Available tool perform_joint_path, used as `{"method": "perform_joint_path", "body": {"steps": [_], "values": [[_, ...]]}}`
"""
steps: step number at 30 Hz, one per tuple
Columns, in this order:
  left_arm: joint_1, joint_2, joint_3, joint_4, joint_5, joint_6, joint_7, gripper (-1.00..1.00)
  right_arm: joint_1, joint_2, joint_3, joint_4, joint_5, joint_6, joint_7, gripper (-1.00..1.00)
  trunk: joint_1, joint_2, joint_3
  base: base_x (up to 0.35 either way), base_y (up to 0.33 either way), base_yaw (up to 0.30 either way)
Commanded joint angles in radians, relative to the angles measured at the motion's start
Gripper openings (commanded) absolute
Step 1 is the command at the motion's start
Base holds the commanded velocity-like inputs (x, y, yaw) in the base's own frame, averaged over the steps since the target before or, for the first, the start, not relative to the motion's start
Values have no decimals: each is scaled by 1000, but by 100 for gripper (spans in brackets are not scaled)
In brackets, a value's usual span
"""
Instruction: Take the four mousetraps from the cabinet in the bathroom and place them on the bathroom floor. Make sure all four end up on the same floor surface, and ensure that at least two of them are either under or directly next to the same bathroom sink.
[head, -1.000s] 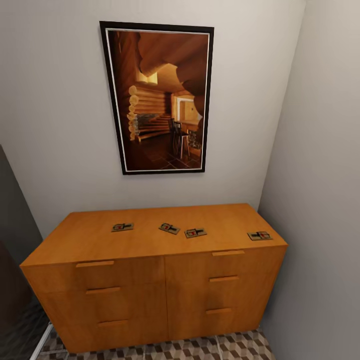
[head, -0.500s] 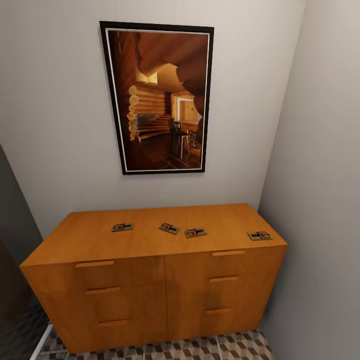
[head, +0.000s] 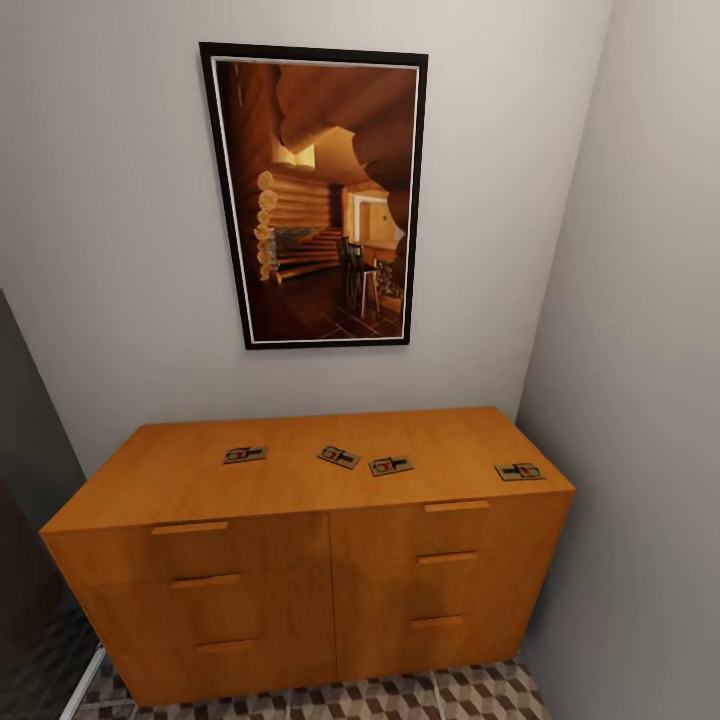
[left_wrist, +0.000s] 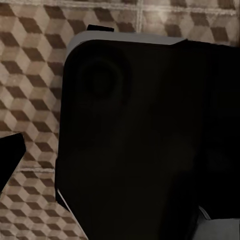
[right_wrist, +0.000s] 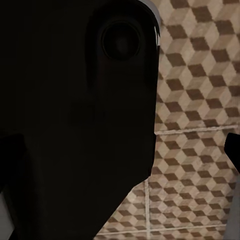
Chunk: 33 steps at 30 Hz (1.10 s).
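Four small flat wooden mousetraps (head: 338, 457) are seen lying on the orange-brown wooden cabinet (head: 300, 560) top — one by its right edge. None has been moved to the cube-patterned tiled floor (head: 450, 695); the hands are empty.

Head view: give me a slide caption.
Four mousetraps lie on the cabinet below a framed picture.

A room corner in a home: a framed picture (head: 318, 195) of a log-cabin interior hangs on a plain wall above a wooden chest of drawers (head: 310, 560), over cube-patterned floor tiles (head: 440, 695).
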<state>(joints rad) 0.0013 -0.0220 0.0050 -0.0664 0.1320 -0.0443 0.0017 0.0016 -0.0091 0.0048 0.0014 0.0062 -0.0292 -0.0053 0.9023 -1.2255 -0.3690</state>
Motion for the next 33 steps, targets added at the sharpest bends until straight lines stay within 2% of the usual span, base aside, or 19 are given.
{"method": "perform_joint_path", "body": {"steps": [1,6,9,17,26,33], "values": [[0,0,-1,-11,8,-2,1,100,0,-1,1,0,2,0,0,100,0,0,-1,0,0,0],[0,1,-2,-68,8,7,4,100,-5,-5,8,-14,7,21,0,100,0,0,-1,0,0,0],[0,2,-3,-129,8,18,5,100,-11,-6,18,-59,8,52,-3,100,0,0,-1,0,0,0],[0,8,-3,-303,9,108,6,100,-16,-14,28,-265,6,183,-6,100,0,0,-1,0,0,0],[0,10,-3,-560,7,270,7,100,-17,-50,23,-527,2,354,-7,100,0,0,-1,0,0,0],[0,9,-8,-707,1,329,7,100,-17,-62,16,-662,1,434,-7,100,0,0,-1,0,0,0]]}}
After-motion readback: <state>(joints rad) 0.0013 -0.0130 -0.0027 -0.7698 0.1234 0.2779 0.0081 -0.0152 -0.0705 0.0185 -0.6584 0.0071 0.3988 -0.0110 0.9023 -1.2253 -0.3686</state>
